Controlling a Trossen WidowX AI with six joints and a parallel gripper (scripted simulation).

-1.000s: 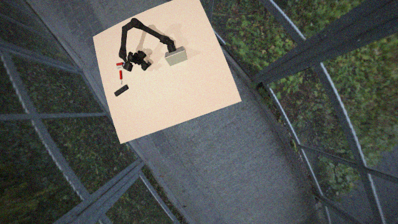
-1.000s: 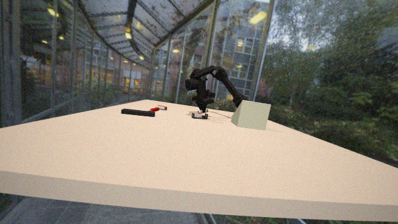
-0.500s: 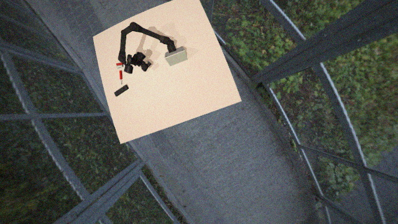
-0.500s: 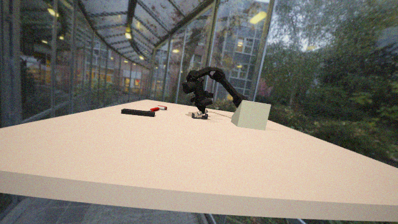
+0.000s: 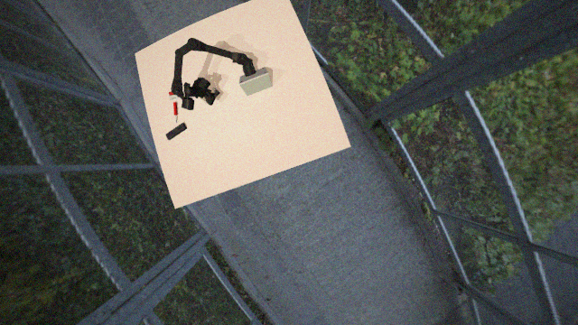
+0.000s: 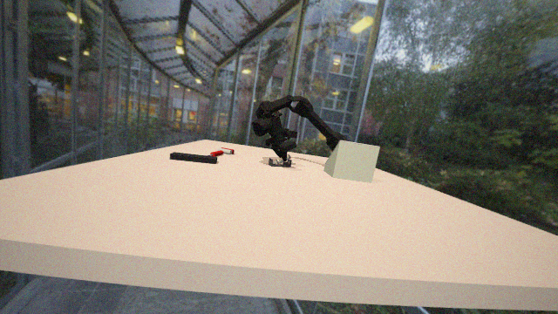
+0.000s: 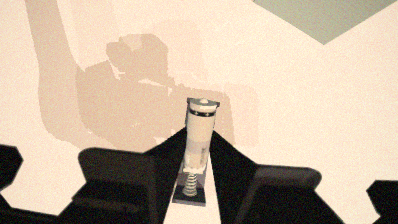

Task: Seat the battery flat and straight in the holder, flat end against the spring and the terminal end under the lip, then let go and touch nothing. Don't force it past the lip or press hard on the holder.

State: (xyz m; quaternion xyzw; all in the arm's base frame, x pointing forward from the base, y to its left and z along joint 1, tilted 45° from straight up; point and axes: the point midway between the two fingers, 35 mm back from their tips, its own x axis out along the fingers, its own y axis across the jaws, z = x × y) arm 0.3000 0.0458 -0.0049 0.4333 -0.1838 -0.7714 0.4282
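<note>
The white battery point(image 7: 200, 140) with a dark band is held between the fingertips of my gripper point(image 7: 198, 132) point(image 6: 284, 159), which is shut on it. The dark holder point(image 7: 189, 201) point(image 6: 274, 164) is on the table directly under the battery, lined up nearly along it. The terminal end points to the top of the wrist view, at the holder's lip end; the flat end is beside the top of the coil spring point(image 7: 190, 185). Whether the terminal is under the lip, and how low the battery sits, I cannot tell. The arm hides the holder in the top view.
A pale green block point(image 5: 256, 85) point(image 6: 355, 161) point(image 7: 325, 20) stands at the arm's base. A black bar point(image 5: 176, 131) point(image 6: 193, 158), a red-handled tool point(image 5: 175, 108) point(image 6: 216, 153) and a red and white item point(image 6: 227, 151) lie away from the holder, near the table's edge.
</note>
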